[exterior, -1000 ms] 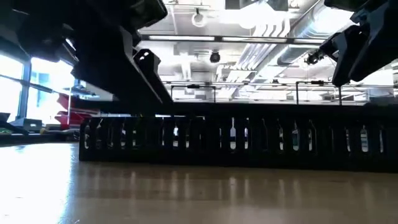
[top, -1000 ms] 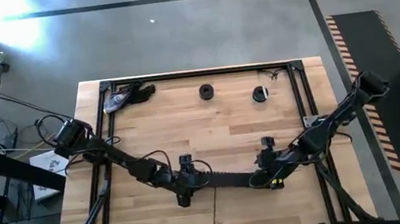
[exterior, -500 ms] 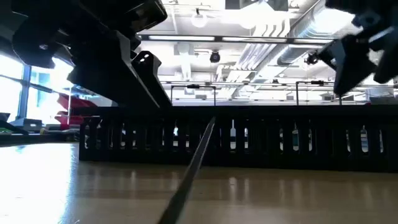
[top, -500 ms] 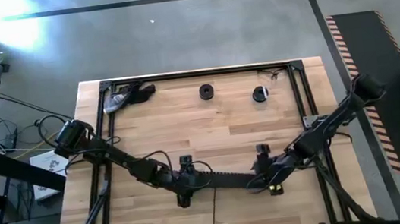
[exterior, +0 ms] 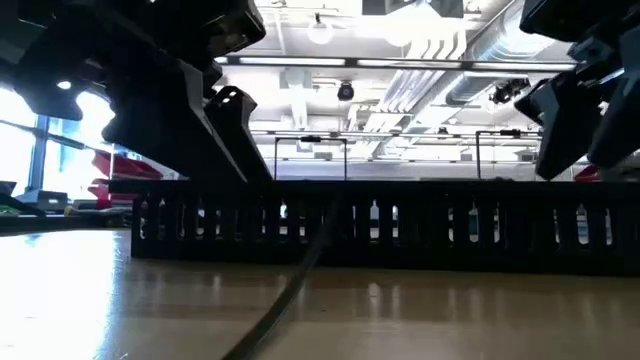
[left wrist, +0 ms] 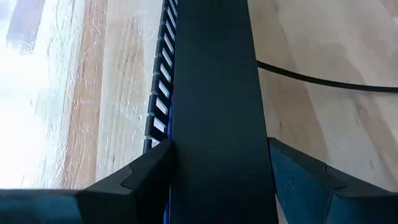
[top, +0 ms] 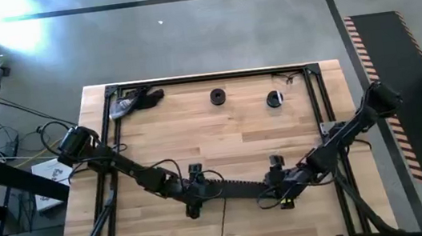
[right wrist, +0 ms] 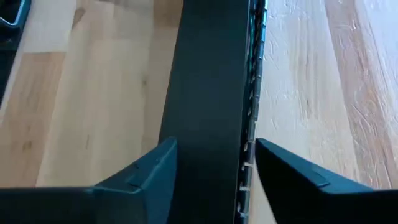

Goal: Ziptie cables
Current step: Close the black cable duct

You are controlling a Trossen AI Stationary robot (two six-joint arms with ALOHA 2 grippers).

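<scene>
- Black plastic: a long slotted channel bar (top: pixel 240 187) lies low and centre in the high view, on the butcher-block table (top: pixel 221 133); in the low view its slotted wall (exterior: pixel 400 225) spans the middle of the frame.
- Left gripper (left wrist: pixel 217 165) sits astride the bar's left end, fingers (left wrist: pixel 146 174) spread to either side of the bar's flat top; contact with the sides looks close, but a firm clamp cannot be confirmed.
- Right gripper (right wrist: pixel 211 162) straddles the right end in the same way, fingers (right wrist: pixel 152 165) apart around the bar.
- A thin black cable-like strand shows beside the bar in the left wrist view; whether any cables lie inside the channel cannot be told.
- A single thin dark line (top: pixel 224 223) runs from the bar toward the bottom edge of the high view, and shows in the low view as a blurred diagonal (exterior: pixel 290 290).
- Advice for the step: judged as steadying the bar at both ends, so keep both grips square to its long axis and level, avoid twisting one end against the other, and avoid dragging the dark line.
- Two small black round parts (top: pixel 217 96) lie at upper centre, well apart from the work.
</scene>
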